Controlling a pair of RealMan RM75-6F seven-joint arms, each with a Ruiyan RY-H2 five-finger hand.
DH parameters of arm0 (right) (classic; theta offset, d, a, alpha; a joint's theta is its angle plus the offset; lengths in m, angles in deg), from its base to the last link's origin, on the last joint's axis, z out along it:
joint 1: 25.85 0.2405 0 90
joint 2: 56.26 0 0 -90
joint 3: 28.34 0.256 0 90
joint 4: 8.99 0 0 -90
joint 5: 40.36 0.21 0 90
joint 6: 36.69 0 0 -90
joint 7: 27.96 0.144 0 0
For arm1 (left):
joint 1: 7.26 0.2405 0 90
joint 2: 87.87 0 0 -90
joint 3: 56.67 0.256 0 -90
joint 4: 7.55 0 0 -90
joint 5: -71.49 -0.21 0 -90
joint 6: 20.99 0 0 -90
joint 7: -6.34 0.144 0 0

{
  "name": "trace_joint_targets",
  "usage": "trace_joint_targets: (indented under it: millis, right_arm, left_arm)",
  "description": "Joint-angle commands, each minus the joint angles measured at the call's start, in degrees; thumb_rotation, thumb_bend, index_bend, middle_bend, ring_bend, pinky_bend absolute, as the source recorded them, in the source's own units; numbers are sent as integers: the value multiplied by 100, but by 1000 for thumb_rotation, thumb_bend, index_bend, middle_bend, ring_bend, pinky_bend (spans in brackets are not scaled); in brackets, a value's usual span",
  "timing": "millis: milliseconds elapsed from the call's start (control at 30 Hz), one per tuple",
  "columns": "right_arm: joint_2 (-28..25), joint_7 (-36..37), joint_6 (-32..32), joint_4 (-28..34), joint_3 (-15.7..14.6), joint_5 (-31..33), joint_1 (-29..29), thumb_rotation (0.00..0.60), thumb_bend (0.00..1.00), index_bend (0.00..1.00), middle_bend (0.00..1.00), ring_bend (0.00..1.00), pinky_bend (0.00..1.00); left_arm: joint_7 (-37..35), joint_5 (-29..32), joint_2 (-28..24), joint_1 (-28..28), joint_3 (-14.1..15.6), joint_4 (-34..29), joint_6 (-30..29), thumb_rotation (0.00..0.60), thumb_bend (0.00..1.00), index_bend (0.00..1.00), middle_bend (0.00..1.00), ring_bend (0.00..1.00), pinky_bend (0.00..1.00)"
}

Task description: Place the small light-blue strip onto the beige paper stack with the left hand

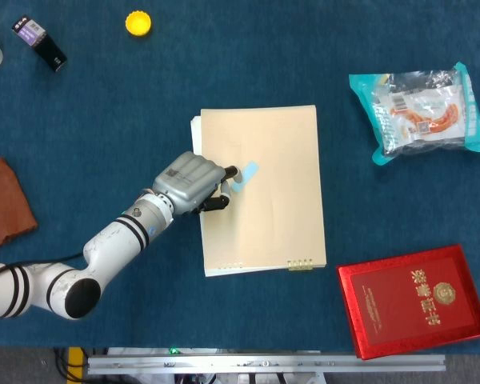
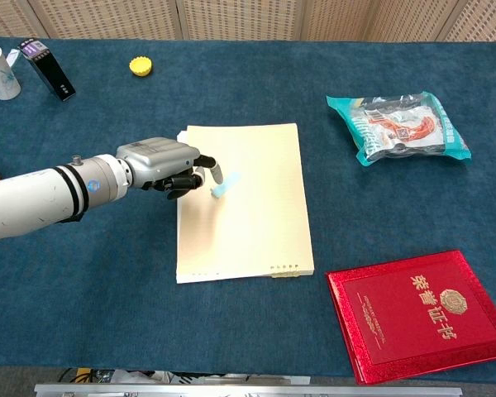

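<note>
Robot lab tabletop, blue cloth table [image 2: 256, 331], woven panel backdrop [image 2: 231, 18], scattered test props

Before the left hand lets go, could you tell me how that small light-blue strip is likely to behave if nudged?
The light-blue strip looks thin and flat, so it is probably very light and bendy. Lying on the smooth beige paper stack, it would likely slide rather than roll. The left hand fingers are at its edge; a small brush might shift it.

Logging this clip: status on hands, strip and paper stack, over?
Left robot hand at the light-blue strip, fingers curled; grip unclear. Strip on the beige paper stack. Right hand not in view. Nothing blocking.
</note>
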Motion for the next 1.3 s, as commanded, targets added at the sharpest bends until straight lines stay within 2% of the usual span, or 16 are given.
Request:
trace_joint_targets:
  millis: [33, 1300]
  right_arm:
    - [14, 6, 14, -14, 0, 8, 6, 600, 336, 459, 408, 439, 368]
    - [22, -3, -38, -31, 0, 9, -29, 600, 336, 459, 408, 442, 369]
  left_arm:
    - [69, 66, 32, 10, 29, -25, -76, 0, 775, 243, 787, 796, 697]
    - [244, 226, 75, 119, 237, -93, -9, 0, 775, 248, 787, 798, 697]
